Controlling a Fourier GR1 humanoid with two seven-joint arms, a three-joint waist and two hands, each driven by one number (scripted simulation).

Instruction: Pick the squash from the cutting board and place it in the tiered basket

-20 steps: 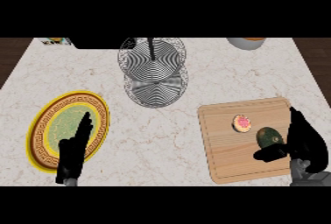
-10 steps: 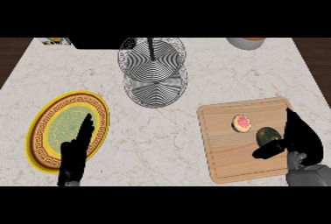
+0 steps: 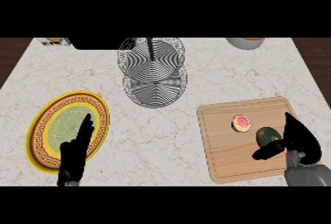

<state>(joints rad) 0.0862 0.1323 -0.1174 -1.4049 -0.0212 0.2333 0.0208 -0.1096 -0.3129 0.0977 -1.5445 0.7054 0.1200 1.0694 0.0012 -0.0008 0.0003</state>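
Cupping stage: the right hand (image 3: 302, 140) is wrapped beside the squash (image 3: 264, 132) on the cutting board's (image 3: 223, 146) right side, fingers relaxed and not clamped yet. Next it needs to pinch, lift, and carry the squash far-left to the tiered basket (image 3: 152, 74). The left hand (image 3: 74, 153) rests straight-fingered over the plate (image 3: 77, 97).

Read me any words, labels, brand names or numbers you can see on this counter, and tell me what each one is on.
No text can be read.
Box at the far left corner: coloured print, too small and cut off to read.
Plate: patterned border only, no letters.
Cutting board, squash, tiered basket: no markings show.
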